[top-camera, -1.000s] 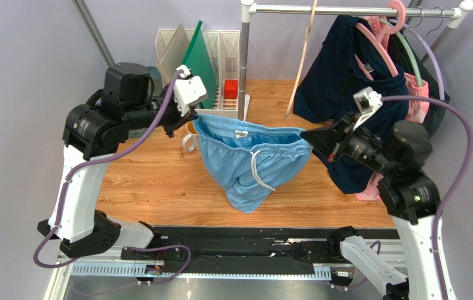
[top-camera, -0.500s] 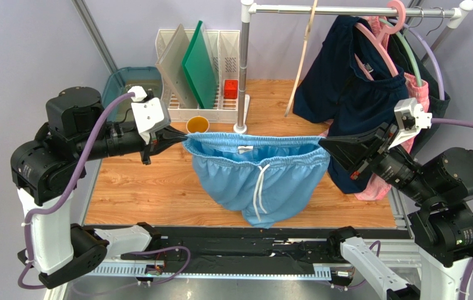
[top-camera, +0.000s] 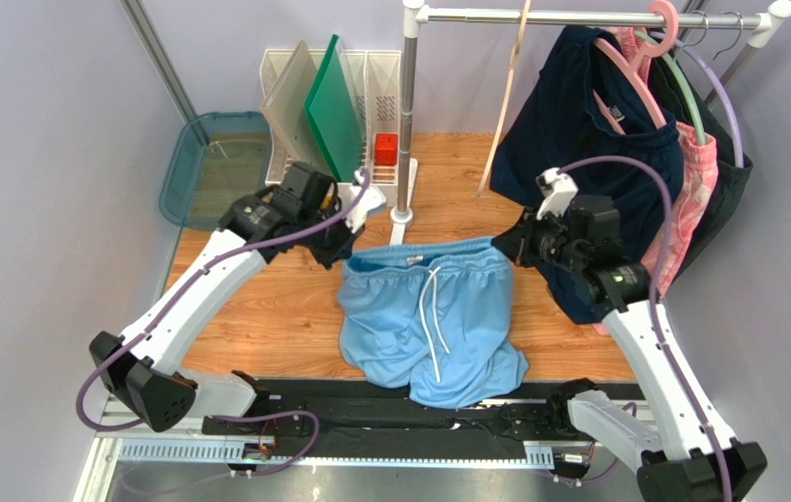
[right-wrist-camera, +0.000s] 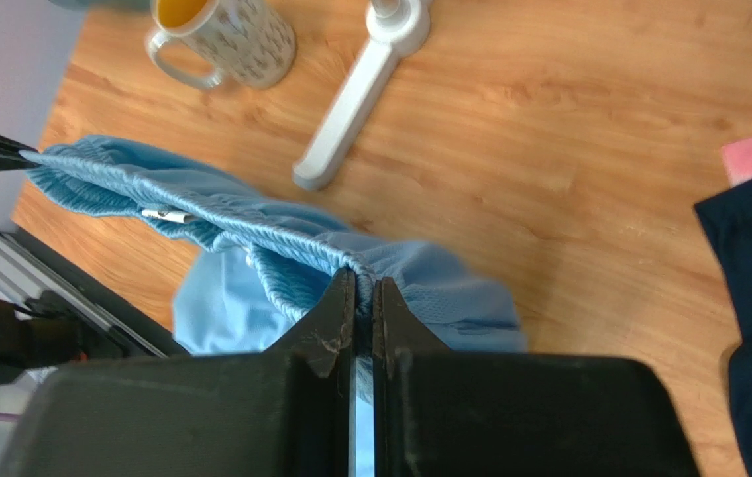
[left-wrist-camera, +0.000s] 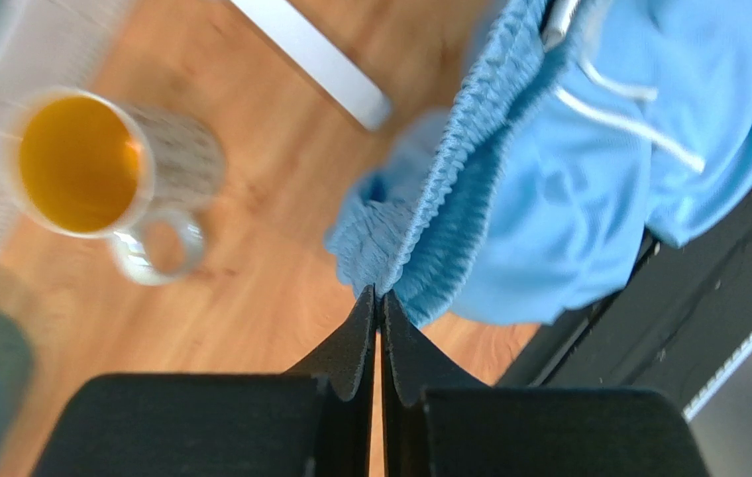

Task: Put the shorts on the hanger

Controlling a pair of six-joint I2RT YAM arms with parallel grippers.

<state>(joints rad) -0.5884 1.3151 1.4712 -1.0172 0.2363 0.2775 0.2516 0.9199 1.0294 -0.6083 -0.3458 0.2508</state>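
The light blue shorts are held spread above the wooden table, waistband toward the back and white drawstring facing up; their legs reach the table's front edge. My left gripper is shut on the waistband's left end, the tips pinching gathered fabric. At the waistband's right end my right gripper is shut too, tips clamping the elastic of the shorts. The pale beige hanger hangs from the rail behind them, bare, apart from both grippers.
A yellow-lined mug stands just behind the left gripper. The rail's post and foot rise behind the waistband. A dish rack, red block and teal bin sit at the back left. Navy garment and pink hanger hang right.
Both arms have come down and inward, bringing the shorts from a stretched hold in the air to a lower one above the table. Both grips stay on the waistband.
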